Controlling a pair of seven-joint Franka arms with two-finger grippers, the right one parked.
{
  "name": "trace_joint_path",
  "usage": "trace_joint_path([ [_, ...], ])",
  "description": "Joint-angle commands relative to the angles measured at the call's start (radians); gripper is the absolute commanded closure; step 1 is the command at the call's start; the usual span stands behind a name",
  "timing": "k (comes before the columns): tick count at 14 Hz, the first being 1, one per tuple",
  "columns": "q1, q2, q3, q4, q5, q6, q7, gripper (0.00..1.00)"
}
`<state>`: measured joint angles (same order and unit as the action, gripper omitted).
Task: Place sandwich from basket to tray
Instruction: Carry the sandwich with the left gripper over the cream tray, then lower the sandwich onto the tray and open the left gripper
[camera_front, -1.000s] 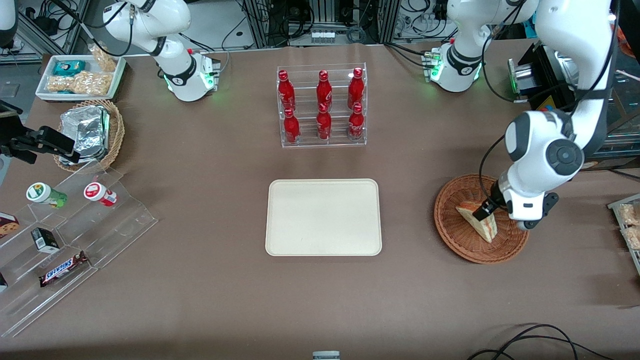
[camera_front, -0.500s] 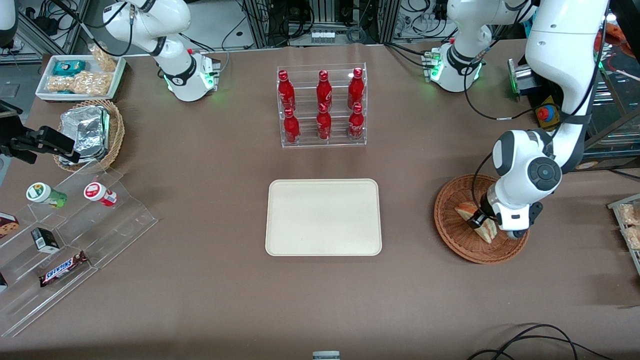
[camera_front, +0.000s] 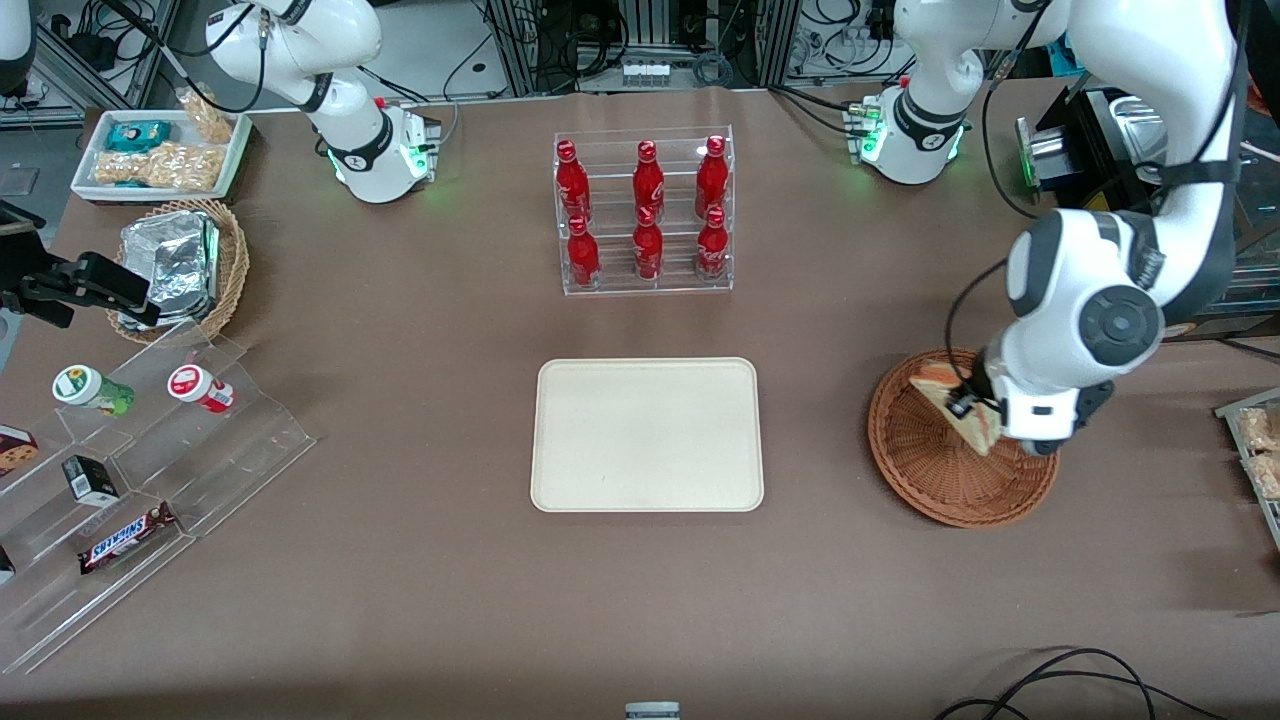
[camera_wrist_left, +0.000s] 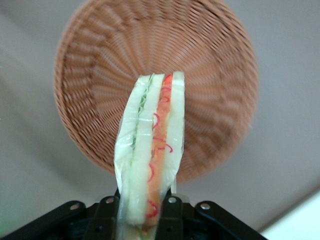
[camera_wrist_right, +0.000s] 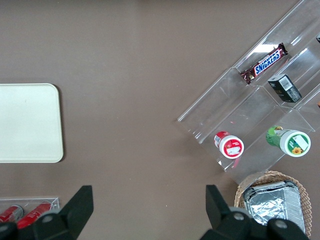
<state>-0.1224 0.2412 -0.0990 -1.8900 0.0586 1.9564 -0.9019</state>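
The gripper (camera_front: 968, 405) is clamped on the sandwich (camera_front: 957, 405), holding it in the air above the basket (camera_front: 950, 480); in the front view the wedge hangs over the basket's rim at about the 12 o'clock point, and nothing of it touches the wicker. In the wrist view the sandwich (camera_wrist_left: 150, 150) stands on edge between the two fingers (camera_wrist_left: 172, 212), its white bread, green layer and red-orange filling showing through the clear wrap, with the basket (camera_wrist_left: 100, 60) lying below it and bare inside. The fingers press the upper part of the wedge from both flat sides. The tray (camera_front: 646, 435) lies flat on the brown table (camera_front: 400, 600) at 9 o'clock from the basket, well apart from it, toward the middle of the table, with nothing on it; the parked arm's wrist view shows one rounded end of the tray (camera_wrist_right: 27, 122) as well. At 12 o'clock from the tray, farther from the front camera, stands a clear rack (camera_front: 645, 210) with six red bottles upright in two rows. Toward the parked arm's end of the table are a stepped clear stand (camera_front: 150, 470) with a Snickers bar (camera_front: 127, 537) and two small cups, and a tan basket (camera_front: 185, 265) holding foil packets.
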Motion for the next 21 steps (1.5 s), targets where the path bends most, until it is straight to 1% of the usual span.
trace_joint_path([
  [1, -0.100, 0.082, -0.017, 0.063, 0.015, 0.054, 0.018, 1.00],
  [2, -0.133, 0.130, -0.037, 0.113, 0.010, 0.080, 0.091, 1.00],
  [3, -0.167, 0.192, -0.044, 0.190, 0.004, 0.082, 0.128, 1.00],
  [5, -0.256, 0.306, -0.062, 0.342, 0.029, 0.073, 0.179, 0.98],
  [6, -0.287, 0.347, -0.064, 0.368, 0.018, 0.079, 0.199, 0.98],
  [10, -0.426, 0.510, -0.077, 0.547, 0.024, 0.114, 0.065, 0.99],
  [12, -0.471, 0.549, -0.076, 0.595, 0.029, 0.119, 0.029, 0.99],
  [15, -0.509, 0.584, -0.071, 0.631, 0.032, 0.130, 0.018, 0.99],
  [17, -0.514, 0.598, -0.071, 0.625, 0.033, 0.179, 0.015, 0.94],
  [18, -0.525, 0.601, -0.071, 0.618, 0.033, 0.194, 0.012, 0.84],
  [19, -0.525, 0.603, -0.071, 0.618, 0.030, 0.197, -0.024, 0.40],
  [20, -0.526, 0.601, -0.071, 0.614, 0.039, 0.199, -0.078, 0.00],
  [21, -0.531, 0.592, -0.070, 0.608, 0.056, 0.197, -0.098, 0.00],
])
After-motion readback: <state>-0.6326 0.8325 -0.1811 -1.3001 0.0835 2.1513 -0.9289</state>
